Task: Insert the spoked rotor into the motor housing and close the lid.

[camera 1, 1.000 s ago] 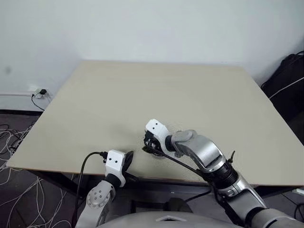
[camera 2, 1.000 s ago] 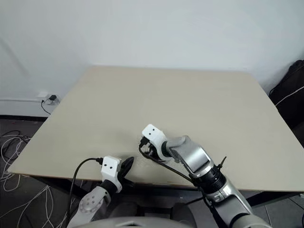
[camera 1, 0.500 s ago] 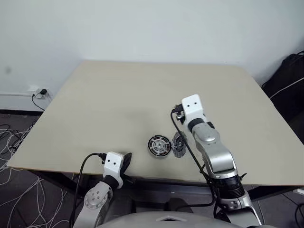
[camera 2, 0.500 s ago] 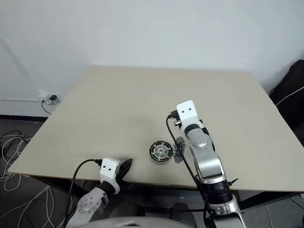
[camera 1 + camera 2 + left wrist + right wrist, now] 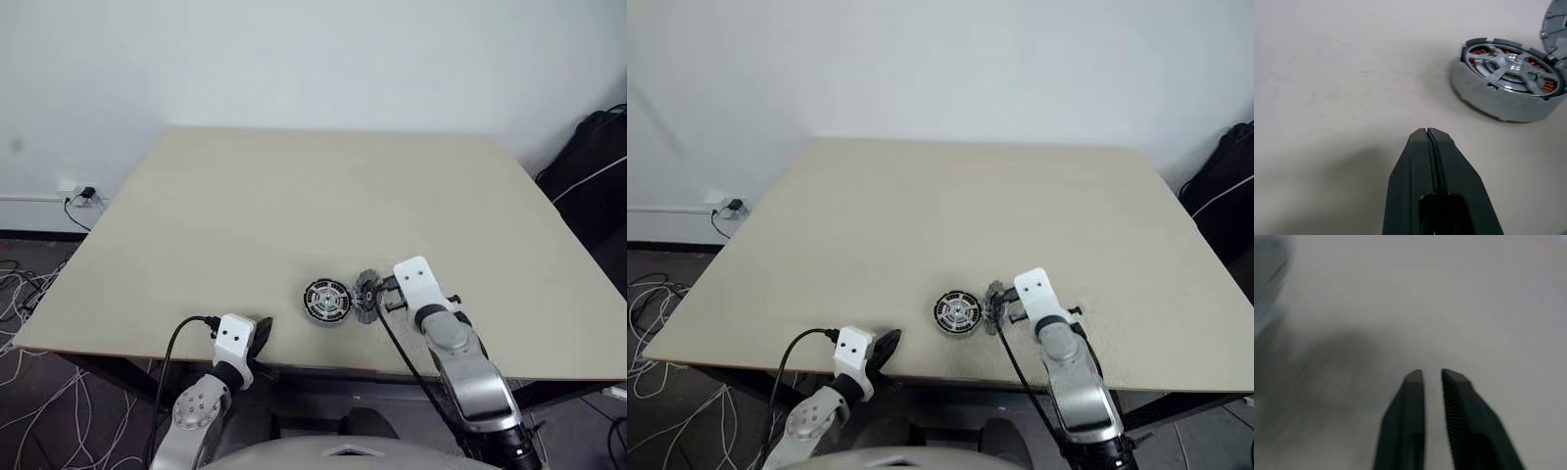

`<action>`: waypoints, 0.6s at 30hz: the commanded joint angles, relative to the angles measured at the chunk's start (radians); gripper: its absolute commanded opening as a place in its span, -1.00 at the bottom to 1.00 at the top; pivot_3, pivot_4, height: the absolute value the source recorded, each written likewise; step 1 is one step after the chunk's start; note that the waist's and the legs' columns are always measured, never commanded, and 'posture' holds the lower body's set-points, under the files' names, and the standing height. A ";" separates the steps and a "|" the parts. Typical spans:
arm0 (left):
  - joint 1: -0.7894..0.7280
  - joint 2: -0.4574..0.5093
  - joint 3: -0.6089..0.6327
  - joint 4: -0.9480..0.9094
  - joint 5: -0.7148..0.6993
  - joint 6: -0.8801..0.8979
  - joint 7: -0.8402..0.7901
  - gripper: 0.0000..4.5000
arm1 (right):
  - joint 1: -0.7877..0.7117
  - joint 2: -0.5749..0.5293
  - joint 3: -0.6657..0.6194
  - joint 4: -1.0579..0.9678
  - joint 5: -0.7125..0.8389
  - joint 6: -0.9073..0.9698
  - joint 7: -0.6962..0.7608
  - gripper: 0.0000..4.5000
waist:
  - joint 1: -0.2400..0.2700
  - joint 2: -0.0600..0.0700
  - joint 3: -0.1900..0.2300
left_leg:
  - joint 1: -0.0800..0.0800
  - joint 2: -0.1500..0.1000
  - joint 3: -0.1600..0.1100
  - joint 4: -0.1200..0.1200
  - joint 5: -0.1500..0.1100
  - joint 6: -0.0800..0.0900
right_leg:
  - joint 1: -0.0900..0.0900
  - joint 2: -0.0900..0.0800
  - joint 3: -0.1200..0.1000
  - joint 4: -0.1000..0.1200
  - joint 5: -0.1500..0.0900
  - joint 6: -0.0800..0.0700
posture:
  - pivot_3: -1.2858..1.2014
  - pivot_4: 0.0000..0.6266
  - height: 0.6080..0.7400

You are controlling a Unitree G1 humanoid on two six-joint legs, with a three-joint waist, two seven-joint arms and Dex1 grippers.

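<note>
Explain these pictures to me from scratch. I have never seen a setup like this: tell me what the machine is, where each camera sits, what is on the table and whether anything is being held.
This is a humanoid robot with two arms, each ending in a two-fingered black gripper. Two pictures come from cameras in its head, looking down over a beige table. The other two come from cameras on its wrists, looking along the fingers.

The left gripper rests at the table's near edge, shut and empty. The right gripper is nearly shut, with only a narrow gap, and also holds nothing.

On the table sits the motor housing, a round grey cup with copper windings. The spoked rotor already lies inside it. The lid stands tilted beside the housing, not yet closed.
</note>
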 commanded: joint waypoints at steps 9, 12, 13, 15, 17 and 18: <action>-0.018 0.012 0.001 -0.025 -0.002 -0.008 -0.016 -0.98 | 0.050 -0.089 -0.026 -0.118 0.172 -0.006 0.255 -0.99 | 0.001 -0.002 0.002 | 0.000 0.000 0.000 0.001 0.000 0.000 | 0.000 0.001 0.000 0.000 0.000 0.001 | 0.03 -1.00 1.00; -0.019 0.010 -0.001 -0.019 -0.001 -0.009 -0.019 -0.98 | 0.052 -0.092 -0.035 -0.140 0.229 -0.028 0.305 -0.99 | 0.001 -0.004 0.003 | 0.000 0.000 0.000 0.001 0.000 0.000 | 0.000 0.001 0.000 0.000 0.000 0.001 | 0.03 -1.00 1.00; -0.019 0.009 -0.001 -0.015 -0.002 -0.010 -0.019 -0.98 | 0.055 -0.092 -0.034 -0.145 0.242 -0.041 0.316 -0.99 | 0.001 -0.004 0.003 | 0.000 0.000 0.000 0.001 0.000 0.000 | 0.000 0.001 0.000 0.000 0.000 0.002 | 0.03 -1.00 1.00; -0.020 0.006 -0.001 -0.007 -0.002 -0.014 -0.021 -0.98 | 0.057 -0.091 -0.035 -0.148 0.254 -0.070 0.320 -0.99 | 0.002 -0.005 0.003 | 0.000 0.000 0.000 0.001 0.000 0.000 | 0.000 0.000 0.000 0.000 -0.001 0.003 | 0.03 -1.00 1.00; -0.021 0.005 0.000 0.001 -0.003 -0.019 -0.023 -0.98 | 0.055 -0.083 -0.038 -0.143 0.256 -0.103 0.307 -0.99 | 0.002 -0.005 0.004 | 0.000 0.000 0.000 0.001 0.000 0.000 | 0.000 0.000 0.000 0.000 -0.001 0.003 | 0.03 -1.00 1.00; -0.022 0.004 0.000 0.006 -0.004 -0.021 -0.024 -0.98 | 0.052 -0.078 -0.038 -0.144 0.261 -0.117 0.305 -0.99 | 0.002 -0.006 0.004 | 0.000 0.000 0.000 0.001 0.000 0.000 | 0.000 0.000 0.000 0.000 -0.001 0.003 | 0.03 -1.00 1.00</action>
